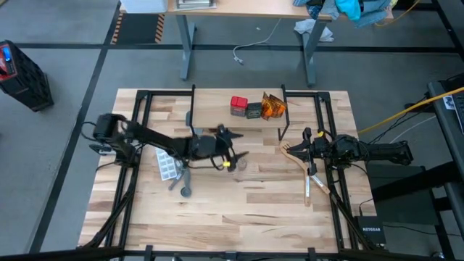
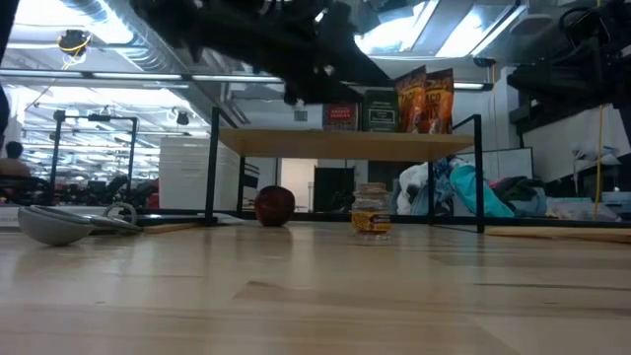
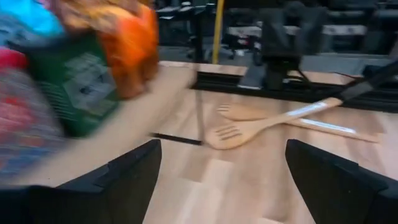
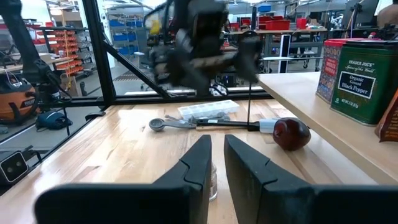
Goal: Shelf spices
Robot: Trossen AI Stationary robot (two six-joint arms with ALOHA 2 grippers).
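The shelf (image 1: 214, 116) stands at the table's far middle on thin black legs. On its plank stand a red box (image 1: 238, 106), a dark box (image 1: 254, 109) and orange packets (image 1: 273, 106), seen also in the low view as red box (image 2: 340, 116), dark box (image 2: 380, 109) and orange packets (image 2: 426, 100). A small round jar (image 2: 371, 210) stands on the table in front of the shelf. My left gripper (image 3: 217, 186) hangs open above the table near the shelf's front edge, with nothing between its fingers. My right gripper (image 4: 217, 155) rests shut at the table's right.
Wooden fork-like utensils (image 1: 301, 158) lie by the right gripper. A white blister tray (image 1: 167, 165) and metal spoons (image 1: 183, 185) lie under the left arm. A dark red round object (image 4: 290, 134) lies under the shelf. The shelf's black legs (image 2: 213, 168) stand on the table.
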